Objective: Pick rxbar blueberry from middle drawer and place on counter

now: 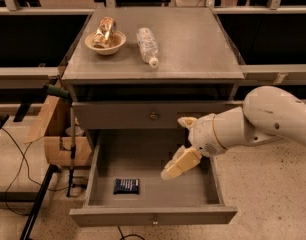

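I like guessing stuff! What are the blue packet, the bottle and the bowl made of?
The rxbar blueberry looks like a thin matte plastic wrapper, dark blue. The bottle seems clear plastic: see-through. The bowl is pale and smooth, ceramic or plastic, unclear. The end effector hangs over the middle drawer, right of the packet.

The gripper hangs over the open middle drawer, right of the rxbar blueberry.
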### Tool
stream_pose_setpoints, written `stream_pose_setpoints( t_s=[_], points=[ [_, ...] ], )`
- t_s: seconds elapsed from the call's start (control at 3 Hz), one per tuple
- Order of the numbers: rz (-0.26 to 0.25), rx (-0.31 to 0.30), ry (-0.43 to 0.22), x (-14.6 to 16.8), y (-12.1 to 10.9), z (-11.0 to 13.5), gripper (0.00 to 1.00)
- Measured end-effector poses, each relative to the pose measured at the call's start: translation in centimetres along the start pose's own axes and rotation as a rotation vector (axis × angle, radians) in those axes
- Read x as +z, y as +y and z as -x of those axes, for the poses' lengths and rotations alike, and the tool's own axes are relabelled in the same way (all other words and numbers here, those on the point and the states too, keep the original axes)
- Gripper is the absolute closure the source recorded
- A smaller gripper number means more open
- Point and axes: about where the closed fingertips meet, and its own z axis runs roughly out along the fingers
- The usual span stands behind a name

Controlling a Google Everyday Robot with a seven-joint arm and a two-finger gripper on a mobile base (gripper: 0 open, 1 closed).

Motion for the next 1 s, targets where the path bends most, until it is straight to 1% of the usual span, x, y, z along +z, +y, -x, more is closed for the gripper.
stream_pose_setpoints(
  t_s=[0.33, 0.67, 1.0],
  points=[
    [-0.010, -0.049, -0.025, 2.3, -1.3, 0.1, 0.00],
    [0.018, -0.115, -0.075, 9.1, -3.7, -1.1, 0.00],
    [0.104, -0.107, -0.097, 16.8, -5.2, -4.5, 0.00]
  ],
)
